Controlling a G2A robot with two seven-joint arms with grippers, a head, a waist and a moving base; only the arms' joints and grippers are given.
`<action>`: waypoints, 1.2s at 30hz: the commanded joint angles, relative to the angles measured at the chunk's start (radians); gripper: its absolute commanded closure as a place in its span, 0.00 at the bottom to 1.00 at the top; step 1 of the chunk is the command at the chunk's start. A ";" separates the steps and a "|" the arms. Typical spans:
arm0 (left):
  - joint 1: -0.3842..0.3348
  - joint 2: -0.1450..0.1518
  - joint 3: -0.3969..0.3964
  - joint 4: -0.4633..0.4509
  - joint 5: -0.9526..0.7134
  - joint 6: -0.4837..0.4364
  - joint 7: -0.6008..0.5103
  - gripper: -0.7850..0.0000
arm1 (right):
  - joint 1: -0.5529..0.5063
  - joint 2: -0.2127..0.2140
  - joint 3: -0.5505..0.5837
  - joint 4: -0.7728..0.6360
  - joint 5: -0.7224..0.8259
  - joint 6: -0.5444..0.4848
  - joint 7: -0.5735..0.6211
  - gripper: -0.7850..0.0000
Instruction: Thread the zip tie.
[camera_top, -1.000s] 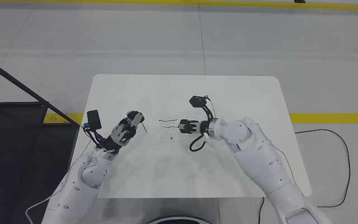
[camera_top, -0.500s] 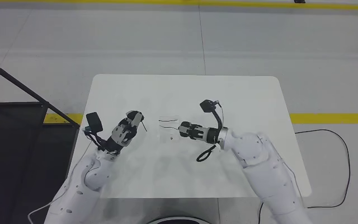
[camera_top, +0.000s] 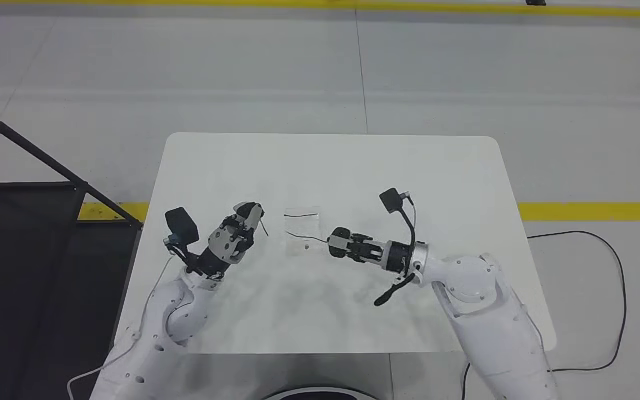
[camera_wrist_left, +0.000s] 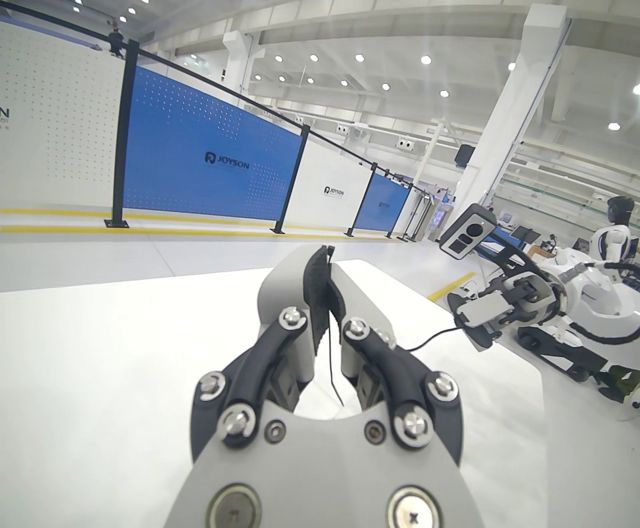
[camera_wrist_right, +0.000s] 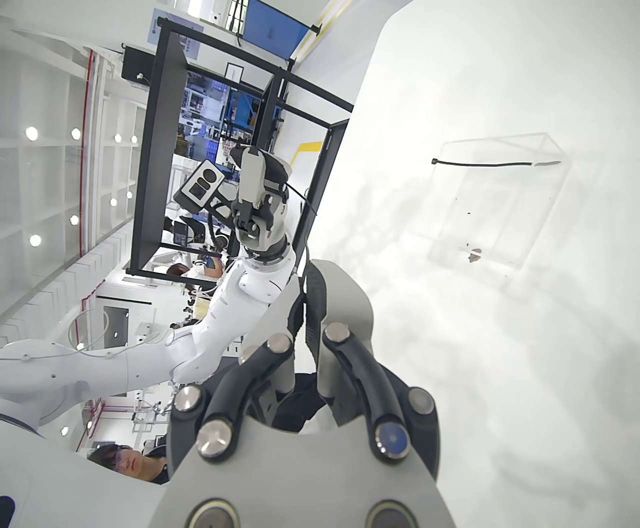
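Observation:
My left gripper (camera_top: 252, 214) (camera_wrist_left: 326, 262) is shut on a thin black zip tie (camera_wrist_left: 329, 345) (camera_top: 262, 229). Its head pokes out past the fingertips and its tail hangs back toward the palm. A second black zip tie (camera_wrist_right: 495, 163) (camera_top: 306, 239) lies across a clear plastic box (camera_wrist_right: 500, 220) (camera_top: 302, 214) at the table's middle. My right gripper (camera_top: 333, 243) (camera_wrist_right: 308, 274) (camera_wrist_left: 462, 322) is shut just right of that box, by the tie's near end. A third black zip tie is held between its pads, reaching left over the box. The two grippers face each other across the box.
The white table (camera_top: 420, 170) has open surface behind and to the right of the box. A black framed panel (camera_top: 40, 260) stands off the table's left edge.
My right gripper has drawn back from the clear box toward the near right, and its wrist has rolled. The left gripper, still holding its zip tie, has edged slightly toward the centre.

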 joint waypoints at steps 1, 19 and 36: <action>0.000 0.000 0.000 0.000 0.000 0.000 0.000 1.00 | 0.000 0.000 0.000 0.000 0.000 0.000 0.000 1.00; -0.008 -0.015 0.044 0.001 0.121 0.044 0.128 1.00 | 0.009 -0.001 0.011 0.031 0.338 0.045 0.116 1.00; -0.056 -0.040 0.127 0.099 0.393 0.228 0.420 1.00 | 0.095 -0.002 0.011 0.165 0.574 0.186 0.253 1.00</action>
